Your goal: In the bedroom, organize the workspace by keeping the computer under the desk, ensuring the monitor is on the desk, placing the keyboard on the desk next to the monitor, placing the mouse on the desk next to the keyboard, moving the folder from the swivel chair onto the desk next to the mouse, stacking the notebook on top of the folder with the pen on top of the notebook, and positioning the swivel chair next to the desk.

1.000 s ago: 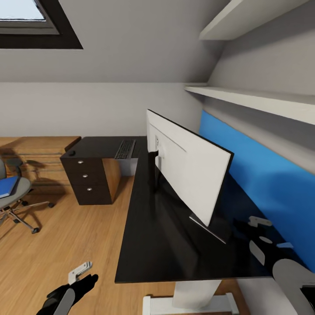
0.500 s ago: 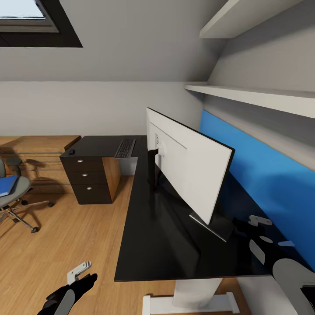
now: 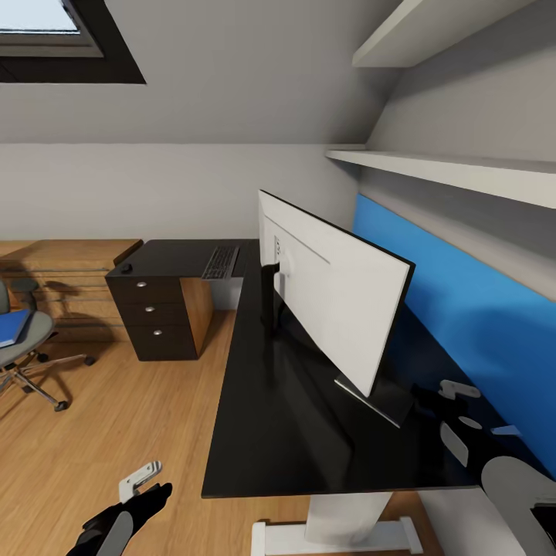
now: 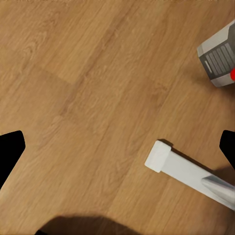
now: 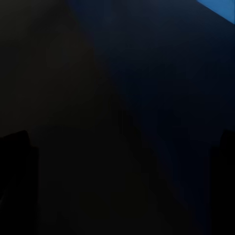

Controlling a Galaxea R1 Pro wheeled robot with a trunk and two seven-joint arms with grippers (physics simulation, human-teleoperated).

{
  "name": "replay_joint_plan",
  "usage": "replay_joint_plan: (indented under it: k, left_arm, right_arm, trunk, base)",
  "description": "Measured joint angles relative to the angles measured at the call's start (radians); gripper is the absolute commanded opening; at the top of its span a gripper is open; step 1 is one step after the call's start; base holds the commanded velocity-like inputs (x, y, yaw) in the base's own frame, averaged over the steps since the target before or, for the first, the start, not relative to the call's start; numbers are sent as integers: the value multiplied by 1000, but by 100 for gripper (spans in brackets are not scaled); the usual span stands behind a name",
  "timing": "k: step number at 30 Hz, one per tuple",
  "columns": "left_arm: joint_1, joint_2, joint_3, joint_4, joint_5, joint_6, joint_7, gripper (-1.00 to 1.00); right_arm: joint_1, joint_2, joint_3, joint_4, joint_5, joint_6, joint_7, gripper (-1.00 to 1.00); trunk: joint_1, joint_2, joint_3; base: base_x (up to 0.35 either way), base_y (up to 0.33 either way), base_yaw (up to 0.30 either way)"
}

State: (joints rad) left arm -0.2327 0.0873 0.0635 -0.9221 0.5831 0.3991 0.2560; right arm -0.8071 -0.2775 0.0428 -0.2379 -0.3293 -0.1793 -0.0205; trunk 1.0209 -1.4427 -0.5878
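On the desk, unlabelled monitor.

Swivel chair cut by the head view's left edge, backrest lost; blue folder on its seat sliced by the same edge; monitor turned white back near, screen face hidden; mouse too small to make out beyond a dark dot at the far left desk corner; keyboard keys too fine to tell
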Motion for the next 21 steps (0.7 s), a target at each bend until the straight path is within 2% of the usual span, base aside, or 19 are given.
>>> replay_joint_plan:
  k: [21]
  left_arm:
    - [0,-2,-2,2,0,-1,-1,100]
  right_arm:
    - [0,-1,1,0,0,0,2,100]
  trunk:
    - [0,0,0]
  base:
    - [32,0,0]
